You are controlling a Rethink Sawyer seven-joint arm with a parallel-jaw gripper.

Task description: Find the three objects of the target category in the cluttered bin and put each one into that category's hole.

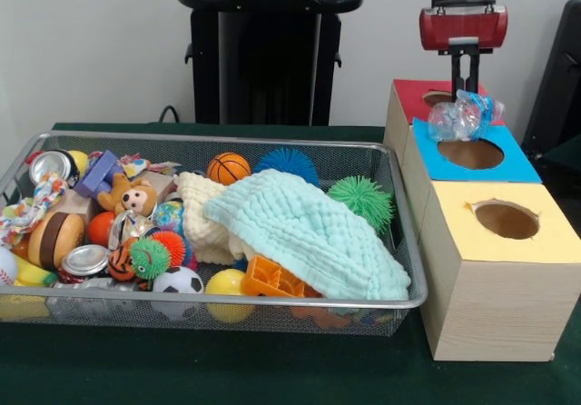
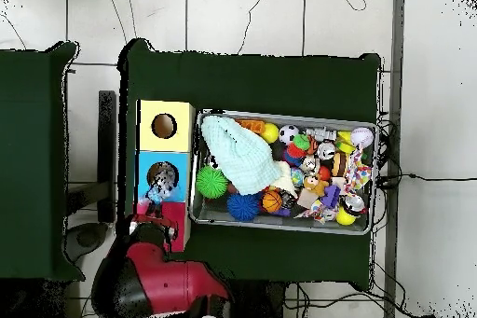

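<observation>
The robot's gripper (image 1: 467, 87) hangs down from a red wrist block at the upper right of the front view, its dark fingers closed on a crumpled lump of clear plastic (image 1: 461, 117) with bluish tints. The lump sits at the far rim of the round hole (image 1: 470, 154) in the bright blue box top; whether it touches the blue surface cannot be told. In the overhead view the gripper (image 2: 158, 198) reaches in from the red arm at the bottom, and the clear plastic lump (image 2: 164, 178) shows over the blue-topped hole (image 2: 160, 172).

The blue box is the middle one of three pale wooden boxes in a row. Behind it is a red-topped box (image 1: 413, 94) with its own hole, partly hidden by the lump. In front is a yellow-topped box (image 1: 508, 232) with an open round hole.

Just beside the boxes, on the green table (image 1: 227, 369), stands the wire mesh bin (image 1: 272, 307). A pale mint cloth (image 1: 304, 232) is draped over much of its right half, with a cream cloth (image 1: 201, 216) beside it. Around them lie a green spiky ball (image 1: 360, 198), a blue spiky ball (image 1: 287, 162), a small basketball (image 1: 228, 167), a soccer ball (image 1: 178, 281), an orange plastic piece (image 1: 272, 280), a plush monkey (image 1: 129, 196) and silver cans (image 1: 84, 261).
</observation>
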